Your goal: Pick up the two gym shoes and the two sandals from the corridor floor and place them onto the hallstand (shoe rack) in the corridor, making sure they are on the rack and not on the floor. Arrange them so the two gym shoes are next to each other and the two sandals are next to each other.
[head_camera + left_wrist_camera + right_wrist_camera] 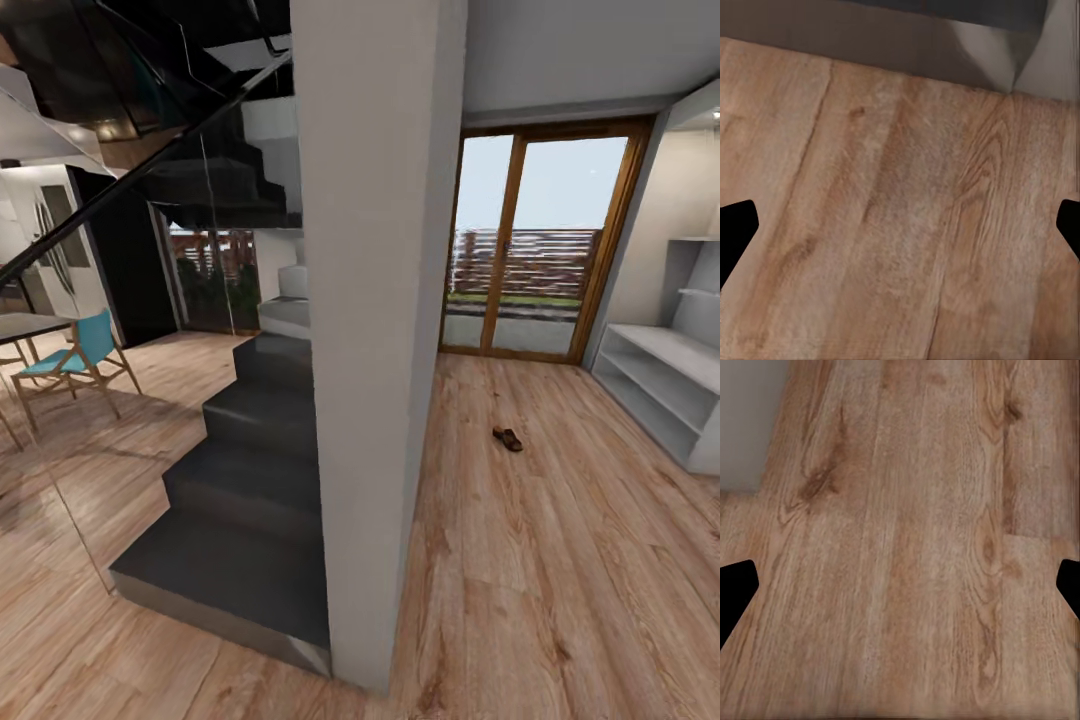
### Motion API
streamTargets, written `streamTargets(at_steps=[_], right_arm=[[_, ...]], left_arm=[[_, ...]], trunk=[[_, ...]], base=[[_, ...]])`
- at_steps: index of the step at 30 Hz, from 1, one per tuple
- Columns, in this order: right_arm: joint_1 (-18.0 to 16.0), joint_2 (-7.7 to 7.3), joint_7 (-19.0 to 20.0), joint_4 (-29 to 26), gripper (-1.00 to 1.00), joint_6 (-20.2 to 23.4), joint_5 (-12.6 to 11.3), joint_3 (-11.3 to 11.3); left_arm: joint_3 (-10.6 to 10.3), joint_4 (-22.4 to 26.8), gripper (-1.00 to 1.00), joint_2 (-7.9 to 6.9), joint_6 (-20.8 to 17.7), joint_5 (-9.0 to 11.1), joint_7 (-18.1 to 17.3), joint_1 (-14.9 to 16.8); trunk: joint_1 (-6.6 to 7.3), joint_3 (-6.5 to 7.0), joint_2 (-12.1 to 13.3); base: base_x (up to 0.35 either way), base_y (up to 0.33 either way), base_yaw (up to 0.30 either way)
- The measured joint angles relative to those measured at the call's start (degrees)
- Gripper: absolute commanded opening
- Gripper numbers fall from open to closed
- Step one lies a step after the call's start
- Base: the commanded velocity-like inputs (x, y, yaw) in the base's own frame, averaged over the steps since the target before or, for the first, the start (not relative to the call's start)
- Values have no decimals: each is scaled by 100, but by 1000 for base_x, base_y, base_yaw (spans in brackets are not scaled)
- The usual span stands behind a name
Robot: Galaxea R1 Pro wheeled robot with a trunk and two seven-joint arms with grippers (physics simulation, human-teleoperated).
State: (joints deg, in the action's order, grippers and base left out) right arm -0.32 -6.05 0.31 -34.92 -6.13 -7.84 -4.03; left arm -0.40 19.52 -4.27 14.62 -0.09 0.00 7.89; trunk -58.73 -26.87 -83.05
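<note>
A brown sandal [507, 438] lies on the wood-plank corridor floor [560, 560], some way ahead of me and right of the pillar. The pale grey hallstand [668, 385] stands against the right wall, its low bench and open shelves bare. The gym shoes are out of view. In the left wrist view my left gripper [900, 225] is open, with only bare floor planks between its black fingertips [736, 229]. In the right wrist view my right gripper [900, 585] is open too, its dark fingertips [736, 589] spread over bare planks.
A broad grey pillar [375, 330] rises right in front of me, with dark stairs [245, 500] to its left. A glass door with a wooden frame [535, 250] closes the corridor's far end. A teal chair [75, 365] and a table stand at far left.
</note>
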Motion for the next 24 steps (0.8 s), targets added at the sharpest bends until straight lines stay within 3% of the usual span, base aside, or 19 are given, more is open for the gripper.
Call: streamTargets(at_steps=[8,9,15,24], right_arm=[[0,0,0,23,100,-166,-1,5],[0,3,0,26,100,-191,-1,18],[0,5,0,28,100,-214,0,32],[0,4,0,33,100,-220,0,42]], left_arm=[[-32,-47,100,-166,-56,-275,71,-13],[-32,-49,100,-213,-75,-445,114,-15],[-26,-50,100,-221,-91,-857,279,-18],[11,15,100,-150,-7,-917,372,-12]], trunk=[[0,0,0],[-1,0,0],[-3,-1,1],[-3,-32,1]], base=[[-15,0,-272],[-161,0,-272],[-255,0,-271],[-311,0,-241]])
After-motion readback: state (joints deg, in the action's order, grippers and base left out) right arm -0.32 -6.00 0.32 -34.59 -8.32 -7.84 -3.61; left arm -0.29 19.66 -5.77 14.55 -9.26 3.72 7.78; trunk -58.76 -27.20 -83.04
